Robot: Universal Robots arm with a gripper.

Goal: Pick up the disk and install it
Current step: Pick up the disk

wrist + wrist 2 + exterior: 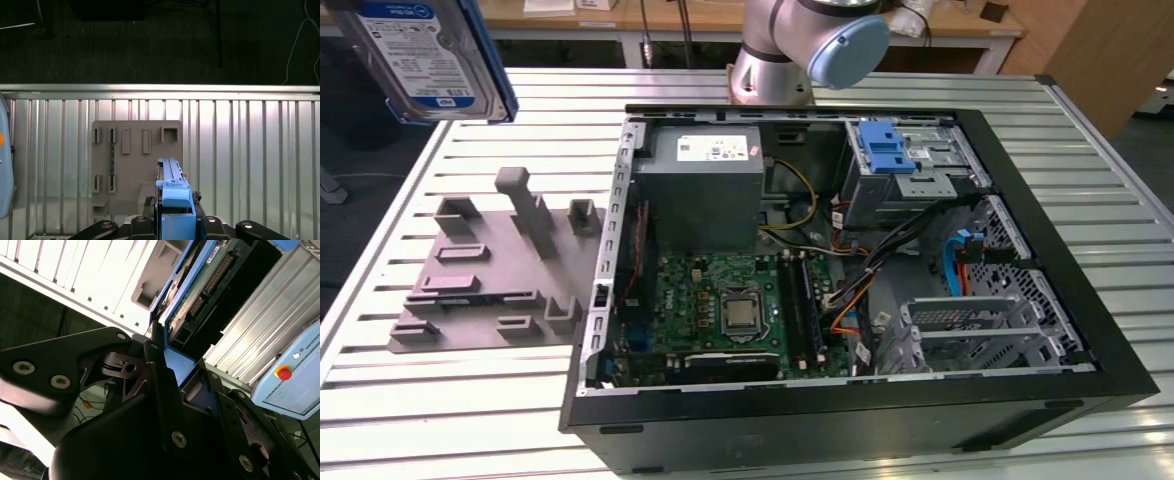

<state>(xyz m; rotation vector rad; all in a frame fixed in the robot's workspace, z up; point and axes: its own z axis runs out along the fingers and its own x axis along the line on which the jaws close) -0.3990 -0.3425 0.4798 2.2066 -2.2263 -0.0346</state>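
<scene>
The disk (427,55), silver-grey with a white-and-blue label and a blue carrier frame, hangs in the air at the exterior view's far left, above the slatted table and clear of the grey fixture (494,270). My gripper (175,221) is shut on the disk (172,187), which I see edge-on in the first wrist view, with black fingers (145,222) on both sides. In the second wrist view the gripper (180,362) clamps the blue carrier, and the disk's (200,287) green circuit board faces the camera.
An open computer case (1067,300) lies on the metal table (440,420), with the motherboard (727,310) exposed. A metal drive cage with a blue bracket (891,150) sits at the case's far right. The arm's base (794,50) stands behind the case. A teach pendant (295,375) lies nearby.
</scene>
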